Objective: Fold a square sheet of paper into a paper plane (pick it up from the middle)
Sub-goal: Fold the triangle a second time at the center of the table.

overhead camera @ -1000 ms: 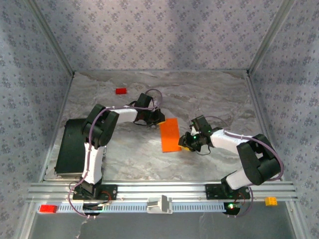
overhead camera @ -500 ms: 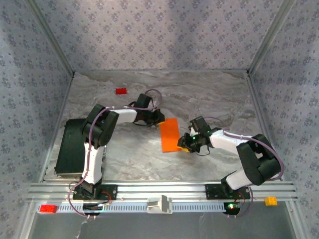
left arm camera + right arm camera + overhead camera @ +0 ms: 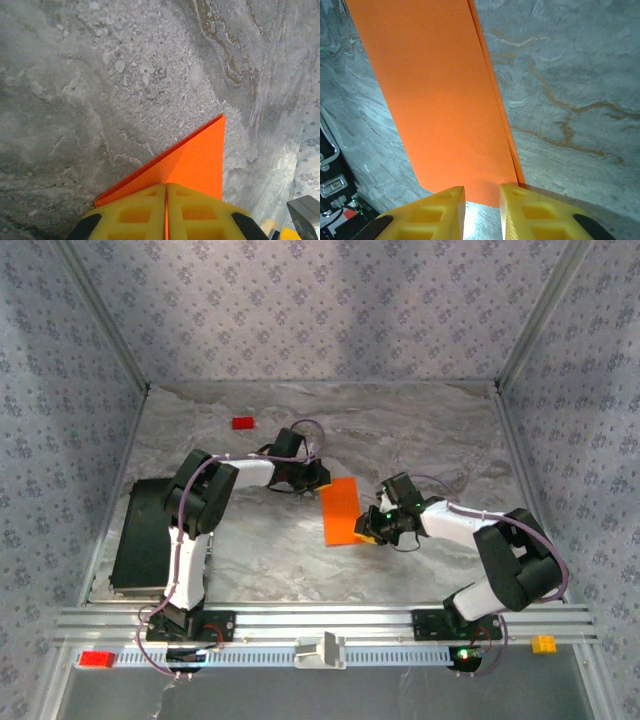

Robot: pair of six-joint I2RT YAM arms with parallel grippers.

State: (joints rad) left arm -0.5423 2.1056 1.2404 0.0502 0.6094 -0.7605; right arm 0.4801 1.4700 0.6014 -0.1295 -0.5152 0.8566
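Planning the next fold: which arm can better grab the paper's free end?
Right. The right end effector is open at the paper's near end; the left end effector is shut on its far corner.

Light's soft and even from overhead, so the orange paper (image 3: 341,511) pops super saturated, and the shadows beside it on the marble table (image 3: 420,430) are faint and fuzzy. The left wrist view has a pale glare patch just right of the paper. The right wrist view gets a whitish sheen at its near edge.
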